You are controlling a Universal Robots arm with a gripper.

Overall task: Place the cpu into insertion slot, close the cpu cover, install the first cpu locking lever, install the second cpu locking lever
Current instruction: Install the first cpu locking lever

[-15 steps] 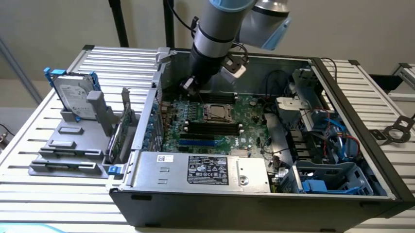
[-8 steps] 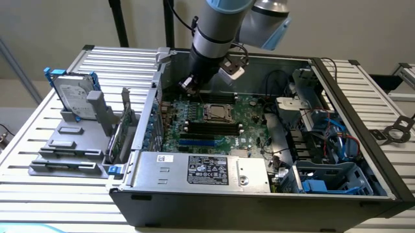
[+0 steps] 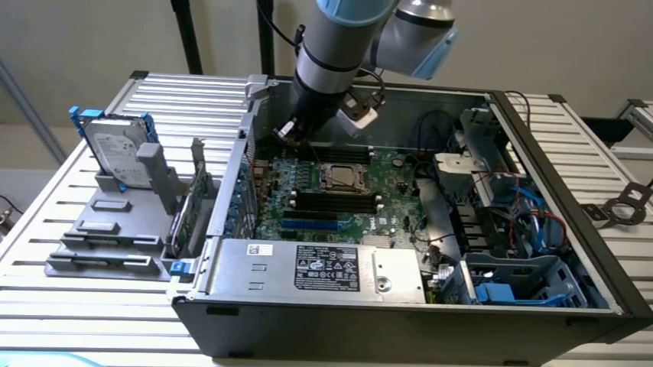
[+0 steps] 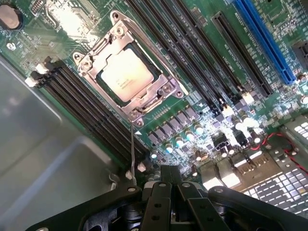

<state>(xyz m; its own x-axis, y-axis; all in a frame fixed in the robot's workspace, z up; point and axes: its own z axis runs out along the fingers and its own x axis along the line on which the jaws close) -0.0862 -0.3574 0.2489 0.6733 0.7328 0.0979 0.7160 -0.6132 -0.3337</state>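
Cpu (image 4: pixel 126 74) seated, cover (image 4: pixel 163 86) down over it, one lever (image 4: pixel 132 149) looks unlatched; pincer (image 4: pixel 169 169) closed, empty, at socket's 10 o'clock, exterior view.

You will find no word or number here that reads clearly. The black-and-white sticker (image 3: pixel 326 268) on the silver power supply box (image 3: pixel 250 275) carries rows of print too fine to make out. The hard drive's label (image 3: pixel 112 144) and the faint marking on the cpu (image 4: pixel 126 73) are just as illegible.
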